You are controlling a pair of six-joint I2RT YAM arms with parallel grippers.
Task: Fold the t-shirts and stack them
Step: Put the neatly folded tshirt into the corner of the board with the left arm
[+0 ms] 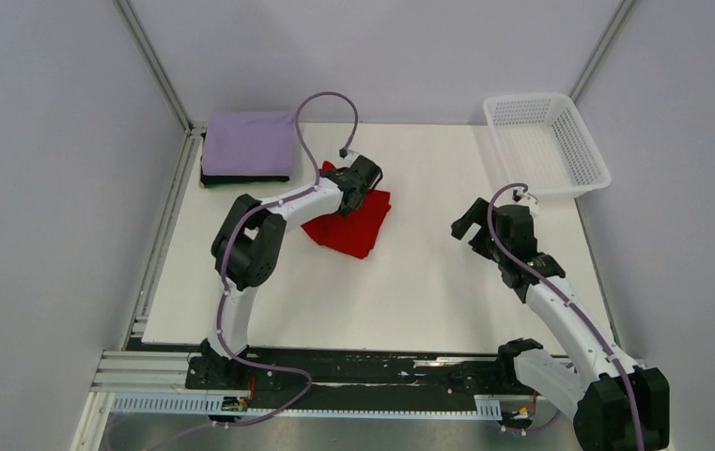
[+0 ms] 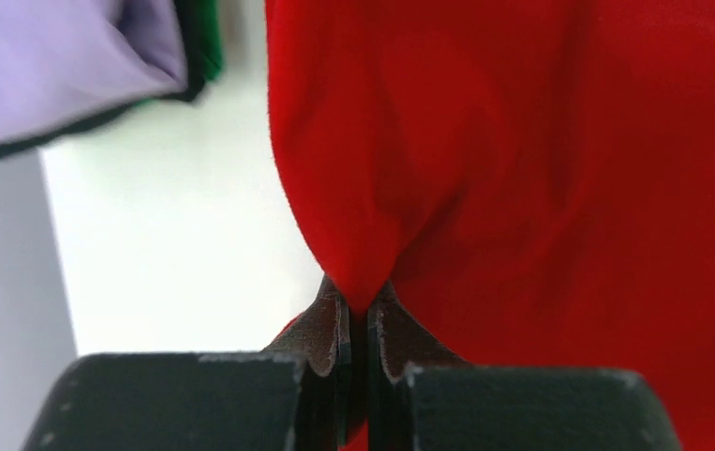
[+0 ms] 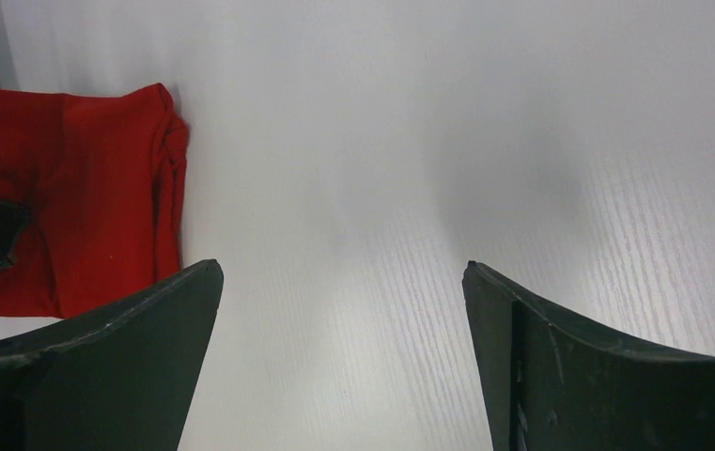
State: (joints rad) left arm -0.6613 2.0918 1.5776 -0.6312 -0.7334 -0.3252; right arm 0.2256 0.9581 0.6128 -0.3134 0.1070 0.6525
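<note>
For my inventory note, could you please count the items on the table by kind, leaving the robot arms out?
T-shirts: 4 (red t-shirt, lavender t-shirt, black and green t-shirts under the lavender one)
Baskets: 1 (white basket)
Total: 5

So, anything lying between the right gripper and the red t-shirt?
Nothing: only bare white table separates the open right gripper from the red t-shirt, clearest in the right wrist view; the top view agrees.
</note>
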